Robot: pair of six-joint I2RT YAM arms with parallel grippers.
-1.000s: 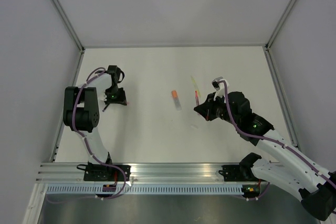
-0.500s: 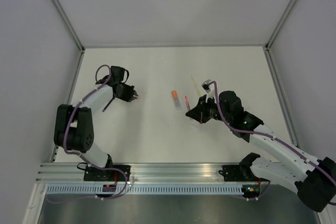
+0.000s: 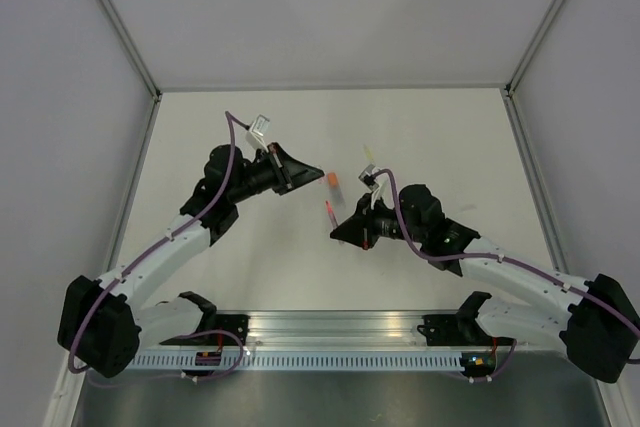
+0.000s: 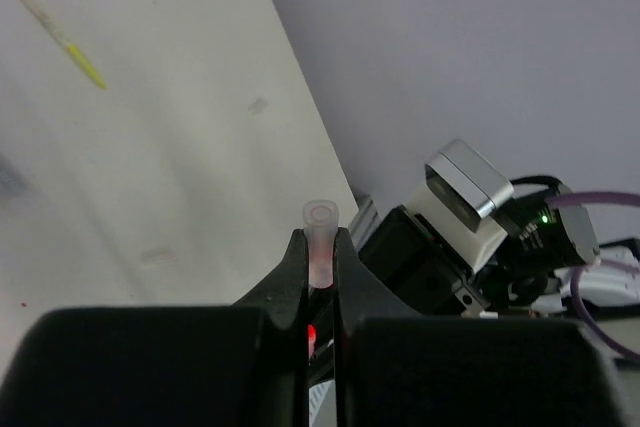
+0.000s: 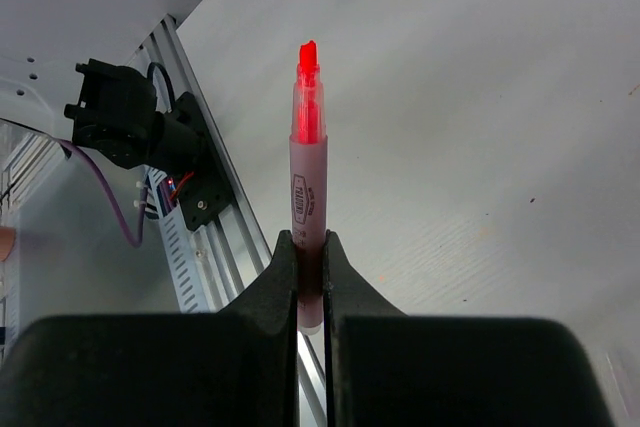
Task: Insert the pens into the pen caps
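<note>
Two claws, both pinched tight: your left gripper clamps a clear pen cap, your right gripper a red-tipped pen. An orange cap lies on the table just beside the left tip, a yellow pen beyond.

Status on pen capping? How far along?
Done: nothing visibly capped. In hand: left claw grips a clear cap, right claw grips the red pen, tip bare, not yet joined. Left: mate them; yellow pen and orange cap lie loose.

A robotics lab cell: plain white worktop boxed by bare pale-grey wall panels and slotted aluminium rails.
</note>
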